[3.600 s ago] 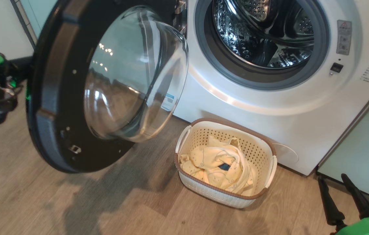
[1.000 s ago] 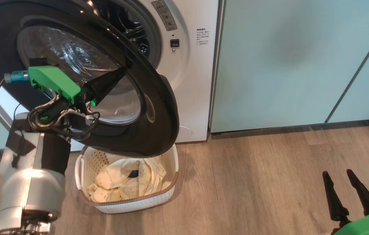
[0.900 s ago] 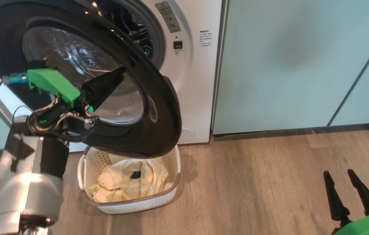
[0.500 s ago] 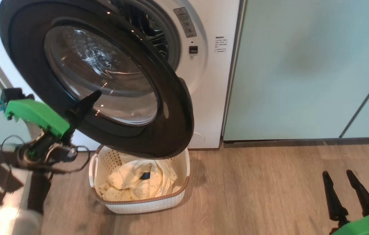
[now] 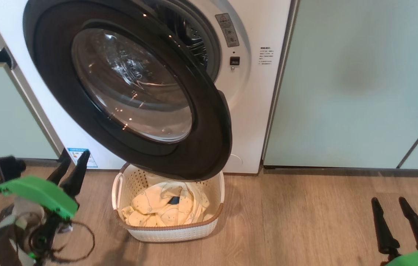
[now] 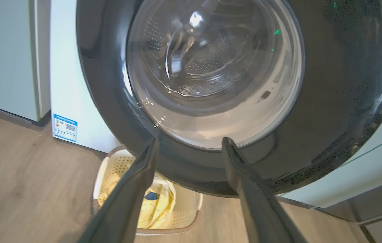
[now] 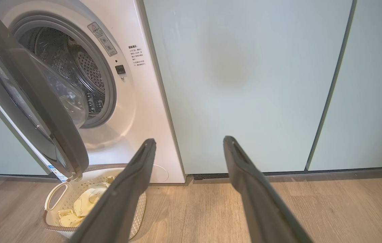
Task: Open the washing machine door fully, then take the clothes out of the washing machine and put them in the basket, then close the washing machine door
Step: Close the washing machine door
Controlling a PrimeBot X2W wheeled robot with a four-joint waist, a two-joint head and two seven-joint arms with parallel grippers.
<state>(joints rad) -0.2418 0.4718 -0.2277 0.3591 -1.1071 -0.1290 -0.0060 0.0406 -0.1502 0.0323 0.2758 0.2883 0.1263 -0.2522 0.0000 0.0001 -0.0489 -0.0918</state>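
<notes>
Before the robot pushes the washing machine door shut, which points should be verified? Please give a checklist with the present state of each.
1. Clothes in the basket: ok, they lie inside it.
2. Drum emptied: cannot tell; the visible part is bare steel, and the washing machine door hides the rest.
3. Door latched: not ok, it stands ajar.
4. Left gripper free: ok, open and empty, low beside the door.
5. Right gripper clear: ok, open and empty over the floor.
6. Door's lower edge clears the basket rim: cannot tell.
</notes>
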